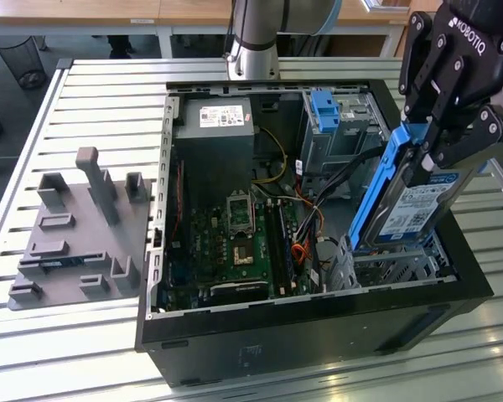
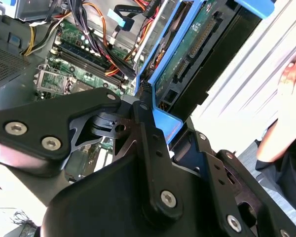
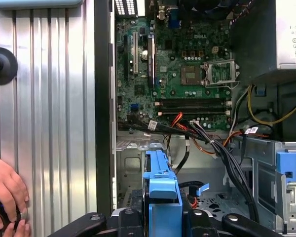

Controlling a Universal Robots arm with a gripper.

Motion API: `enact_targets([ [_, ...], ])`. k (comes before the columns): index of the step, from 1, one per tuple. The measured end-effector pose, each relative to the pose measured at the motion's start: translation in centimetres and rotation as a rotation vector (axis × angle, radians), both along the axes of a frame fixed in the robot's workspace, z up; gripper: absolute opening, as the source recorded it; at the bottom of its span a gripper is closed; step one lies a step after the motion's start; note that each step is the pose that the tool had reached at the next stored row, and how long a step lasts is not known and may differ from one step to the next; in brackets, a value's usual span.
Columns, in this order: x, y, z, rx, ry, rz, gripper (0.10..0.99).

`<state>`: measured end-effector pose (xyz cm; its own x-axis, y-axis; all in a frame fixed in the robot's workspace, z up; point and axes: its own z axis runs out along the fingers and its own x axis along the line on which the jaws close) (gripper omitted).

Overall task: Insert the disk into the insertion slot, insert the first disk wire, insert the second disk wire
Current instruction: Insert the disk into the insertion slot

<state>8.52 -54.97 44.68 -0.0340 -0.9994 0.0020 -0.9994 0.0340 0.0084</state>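
My gripper (image 1: 436, 155) is shut on the upper end of the disk (image 1: 411, 205), a silver drive with a white-and-blue label in a bright blue carrier. The disk hangs steeply tilted, its lower end just above the insertion slot (image 1: 394, 268), a low perforated metal cage in the case corner at the exterior view's right. In the first wrist view the blue carrier (image 3: 160, 192) sits between the fingers (image 3: 202, 219), with the slot's sheet metal (image 3: 133, 163) beyond it. In the second wrist view the disk's green underside (image 2: 187, 54) faces the camera. A loose cable bundle (image 1: 323, 193) runs beside the slot; I cannot tell which cables are the disk wires.
The open computer case (image 1: 318, 310) holds a motherboard (image 1: 235, 234), a power supply (image 1: 214, 134) and a taller grey cage with a blue tray (image 1: 327, 113). A grey fixture plate (image 1: 84, 234) lies at the exterior view's left. A person's hand (image 3: 5, 192) rests on the slatted table beside the case.
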Motion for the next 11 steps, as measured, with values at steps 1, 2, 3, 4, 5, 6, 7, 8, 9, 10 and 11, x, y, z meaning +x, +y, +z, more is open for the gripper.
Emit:
enact_targets([
  [1,0.00,0.02,-0.11,0.000,0.0000,0.000,0.365],
  [2,0.00,0.04,-0.19,0.000,0.0000,0.000,0.365],
  [3,0.00,0.07,-0.26,0.000,0.0000,0.000,0.365],
  [4,0.00,0.10,-0.32,0.000,0.0000,0.000,0.365],
  [5,0.00,0.13,-0.38,0.000,0.0000,0.000,0.365],
  [6,0.00,0.15,-0.44,0.000,0.0000,0.001,0.365],
  [7,0.00,0.18,-0.49,0.000,0.0000,0.001,0.365],
  [8,0.00,0.19,-0.55,0.000,0.0000,0.001,0.365],
  [9,0.01,0.20,-0.61,0.000,0.0000,0.001,0.365],
  [10,0.01,0.22,-0.66,0.000,0.0000,0.001,0.365],
  [11,0.02,0.22,-0.70,0.000,0.0000,0.001,0.365],
])
